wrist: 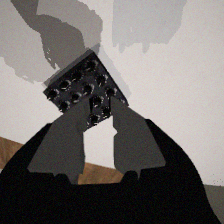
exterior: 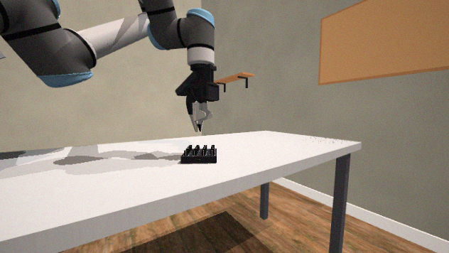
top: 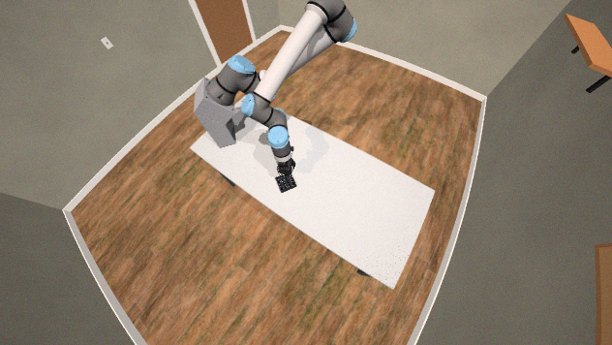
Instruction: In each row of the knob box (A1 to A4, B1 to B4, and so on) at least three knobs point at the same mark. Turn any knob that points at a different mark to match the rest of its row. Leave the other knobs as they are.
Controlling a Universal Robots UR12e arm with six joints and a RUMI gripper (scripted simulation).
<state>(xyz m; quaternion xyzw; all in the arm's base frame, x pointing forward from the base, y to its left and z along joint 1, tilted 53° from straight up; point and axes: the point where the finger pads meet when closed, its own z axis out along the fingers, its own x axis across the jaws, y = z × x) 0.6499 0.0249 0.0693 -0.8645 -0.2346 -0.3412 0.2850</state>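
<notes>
Jaws nearly closed, empty — above one knob box [exterior: 199, 156] | one table [exterior: 284, 149]

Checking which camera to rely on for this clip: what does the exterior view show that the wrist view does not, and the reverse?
Only the exterior view shows the air gap between the dark two-jaw pincer and the small black knob box, plus the grey table legs and orange wall board. Only the wrist view shows the box top as a grid of round knobs; their marks are too blurred to read. Both show the box on the white table, with the narrowly set pincer holding nothing.
</notes>
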